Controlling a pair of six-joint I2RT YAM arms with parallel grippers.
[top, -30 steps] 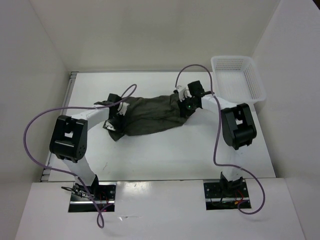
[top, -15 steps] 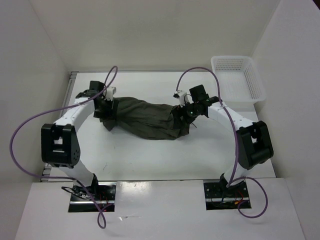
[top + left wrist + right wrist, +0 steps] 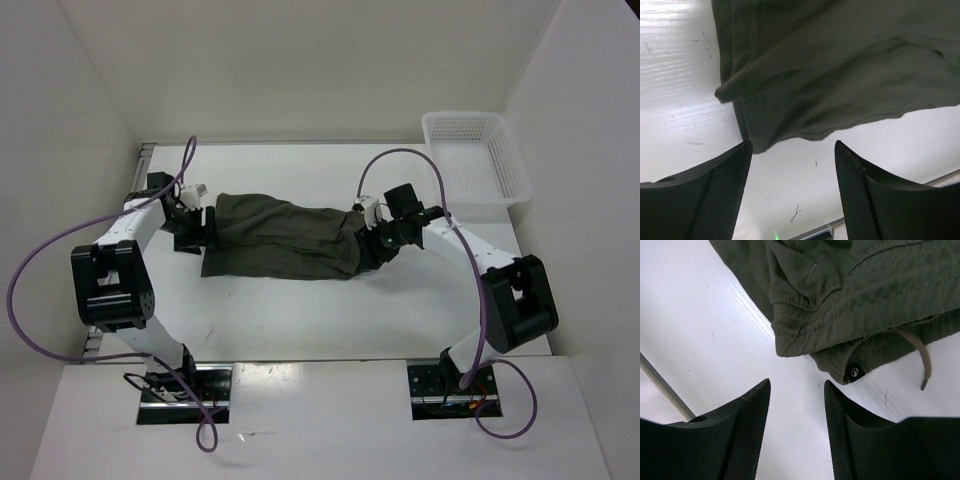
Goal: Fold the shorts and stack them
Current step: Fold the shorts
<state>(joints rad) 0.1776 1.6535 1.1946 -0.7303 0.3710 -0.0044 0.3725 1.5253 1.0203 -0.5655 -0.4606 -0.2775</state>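
The dark olive shorts [image 3: 285,238] lie folded lengthwise on the white table, stretched left to right. My left gripper [image 3: 193,228] is open and empty just off their left end; the left wrist view shows the leg hems [image 3: 830,75] just beyond its fingertips. My right gripper [image 3: 375,240] is open and empty at their right end. The right wrist view shows the waistband [image 3: 865,305], a small black label [image 3: 854,372] and the tan drawstring [image 3: 921,360] lying on the table.
A white mesh basket [image 3: 477,157] stands at the back right corner. White walls enclose the table on three sides. The table's left edge has a metal strip [image 3: 140,170].
Both grippers have let go of the shorts, which now lie flat and stretched on the table. The left arm moved further left, the right arm rose at the right end.
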